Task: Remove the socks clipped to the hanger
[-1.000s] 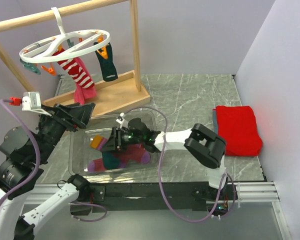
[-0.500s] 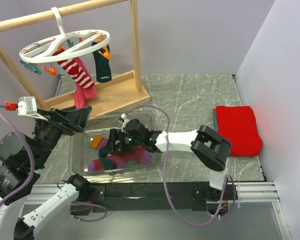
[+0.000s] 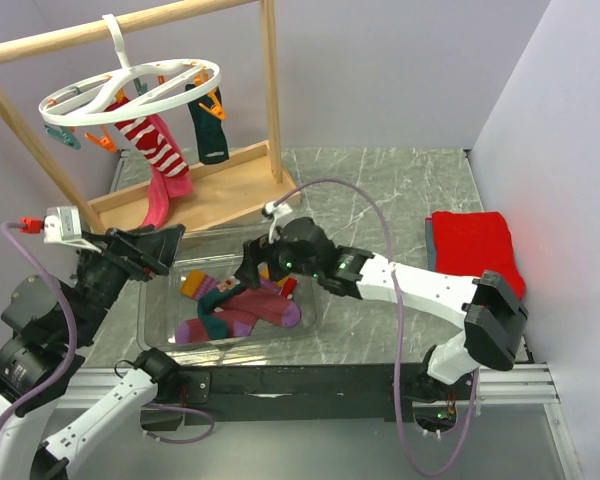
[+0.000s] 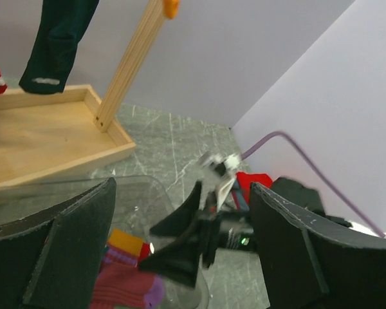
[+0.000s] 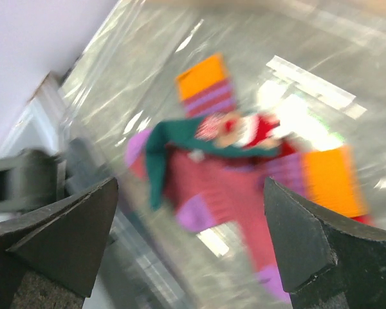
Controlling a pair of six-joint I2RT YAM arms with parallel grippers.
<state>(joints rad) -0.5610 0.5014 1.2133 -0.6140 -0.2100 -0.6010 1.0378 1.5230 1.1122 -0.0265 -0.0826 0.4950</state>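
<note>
Right gripper [image 5: 190, 185] splayed, empty, over clear plastic bin [image 3: 144, 298] mid-frame; maroon-orange socks [image 3: 265, 311] inside, blurred, perhaps three. Left gripper [image 4: 181, 187] splayed, empty.

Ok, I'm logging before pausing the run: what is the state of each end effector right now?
Left end effector: open, holding nothing.
Right end effector: open, empty, over the loose socks.

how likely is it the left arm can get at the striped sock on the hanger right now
Probably yes. The left gripper is open and empty, below and in front of the striped sock on the hanger, with nothing visible between them; it would have to rise.
</note>
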